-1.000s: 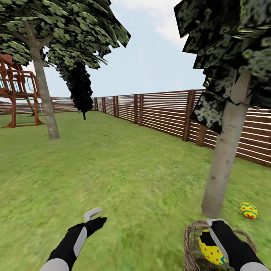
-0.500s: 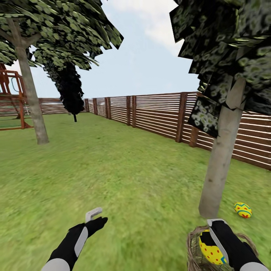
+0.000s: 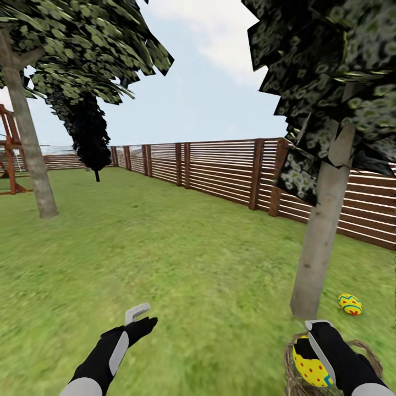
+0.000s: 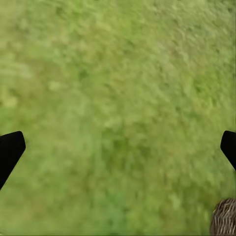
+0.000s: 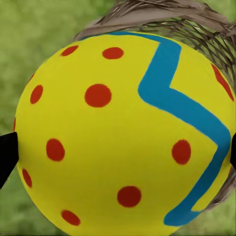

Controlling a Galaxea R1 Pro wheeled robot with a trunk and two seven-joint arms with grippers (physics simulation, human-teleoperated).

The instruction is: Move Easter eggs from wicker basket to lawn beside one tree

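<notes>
A yellow Easter egg (image 3: 308, 367) with red dots and a blue zigzag sits between the fingers of my right gripper (image 3: 311, 352), which is shut on it just above the wicker basket (image 3: 294, 379) at the lower right of the head view. In the right wrist view this egg (image 5: 123, 132) is close up, with the basket rim (image 5: 147, 14) behind it. Another egg (image 3: 350, 303) lies on the lawn (image 3: 192, 258) just right of the tree trunk (image 3: 319, 242). My left gripper (image 3: 138, 318) hovers open over bare grass (image 4: 118, 108).
A slatted wooden fence (image 3: 220, 168) runs along the right and far side. A taller tree (image 3: 30, 159), a black columnar tree (image 3: 88, 137) and a wooden playset (image 3: 8, 154) stand at the far left. A bit of the basket (image 4: 225, 217) shows in the left wrist view.
The head view has swung right, so trees, playset and fence slid left. The egg on the lawn shifted left in the picture with them. Both arms hold the same pose.
</notes>
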